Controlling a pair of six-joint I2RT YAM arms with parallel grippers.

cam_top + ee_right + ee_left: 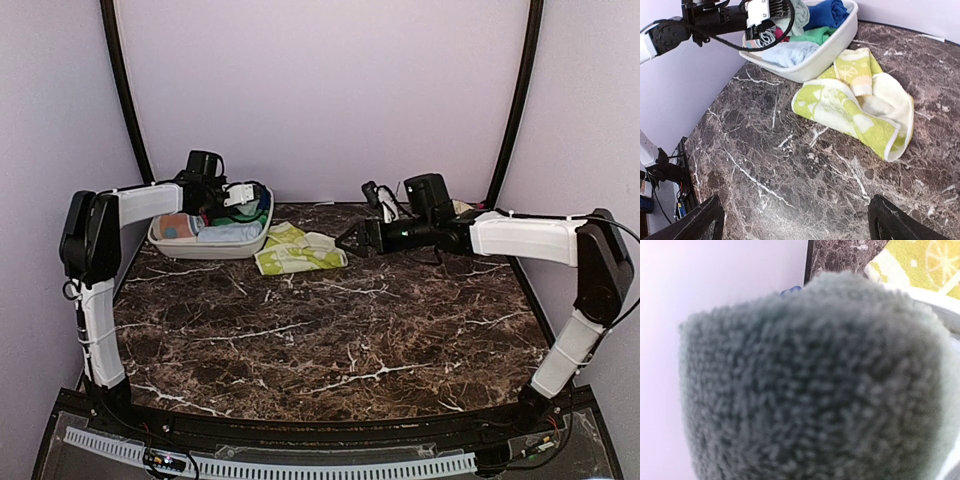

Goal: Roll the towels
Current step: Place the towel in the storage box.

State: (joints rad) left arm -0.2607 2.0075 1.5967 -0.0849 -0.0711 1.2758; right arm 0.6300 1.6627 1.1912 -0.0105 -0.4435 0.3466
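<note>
Currently on the table [330,340]: I see one yellow-green towel [298,250] lying crumpled on the dark marble top, just to the right of the white basin [170,245] at the back left.
Right pincer [348,240]: I read it as wide. In the right wrist view its two fingers [702,222] stand at opposite bottom corners with bare marble between them, gripping nothing.
Yellow-green towel relative to right pincer: it lies ahead of the fingertips and apart from them, offset toward the right-hand finger in the wrist view. In the top view the tips sit just beside the towel's right edge, and I see no contact.
Left pincer [243,197]: it is positioned over the basin. It is nearly closed, though a fuzzy mint towel [810,385] fills the left wrist view and hides the fingers.
Mint towel relative to left pincer: it is pressed close against the wrist camera. In the right wrist view a pale fold of it shows right at the pincer's tip, above the basin's contents.
Basin, far end: a blue towel [826,11] is bunched inside, next to a green cloth [815,35].
Basin, near wall: a pale blue cloth [790,52] lies along it.
</note>
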